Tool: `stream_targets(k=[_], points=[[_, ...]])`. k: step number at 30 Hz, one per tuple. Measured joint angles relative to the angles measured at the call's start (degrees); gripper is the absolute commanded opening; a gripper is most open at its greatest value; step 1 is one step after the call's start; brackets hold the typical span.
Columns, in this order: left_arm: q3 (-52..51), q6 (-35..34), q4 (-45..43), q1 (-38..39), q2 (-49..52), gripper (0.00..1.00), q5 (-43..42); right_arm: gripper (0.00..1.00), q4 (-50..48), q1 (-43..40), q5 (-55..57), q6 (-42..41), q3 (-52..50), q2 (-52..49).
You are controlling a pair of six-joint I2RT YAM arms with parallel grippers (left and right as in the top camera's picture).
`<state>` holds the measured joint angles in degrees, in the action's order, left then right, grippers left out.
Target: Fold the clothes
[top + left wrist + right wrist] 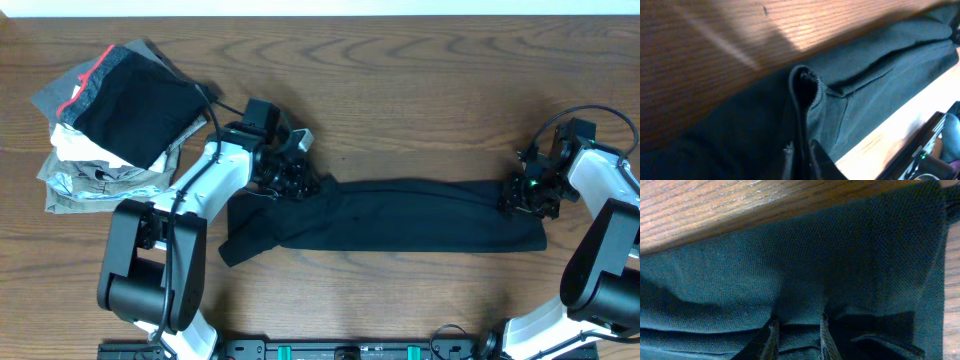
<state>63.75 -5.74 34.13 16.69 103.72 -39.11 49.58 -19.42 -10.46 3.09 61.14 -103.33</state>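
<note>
The clothes [420, 215], a black T-shirt, lie folded into a long narrow band across the middle of the wooden table, with a loose sleeve flap at the lower left. My left gripper [300, 183] is at the band's left end. In the left wrist view its jaws [800, 144] are pinched on a raised fold of the black fabric [805, 85]. My right gripper [522, 197] sits at the band's right end. In the right wrist view its jaws [798, 320] are part open over the same fabric [805, 255].
A pile of folded garments [110, 120], grey, white and black with red trim, lies at the far left of the table. The arm bases stand along the front edge. Bare wood [420, 100] stretches behind the shirt.
</note>
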Motion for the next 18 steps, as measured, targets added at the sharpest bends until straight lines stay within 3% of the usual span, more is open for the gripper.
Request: stream_targets(k=[8, 18], points=[[0.0, 0.2, 2.3, 0.5, 0.0, 0.07, -1.5, 0.27, 0.0, 0.0, 0.0, 0.0, 0.0, 0.0], [0.0, 5.6, 8.0, 3.7, 0.0, 0.07, -11.5, 0.27, 0.0, 0.0, 0.0, 0.0, 0.0, 0.0]])
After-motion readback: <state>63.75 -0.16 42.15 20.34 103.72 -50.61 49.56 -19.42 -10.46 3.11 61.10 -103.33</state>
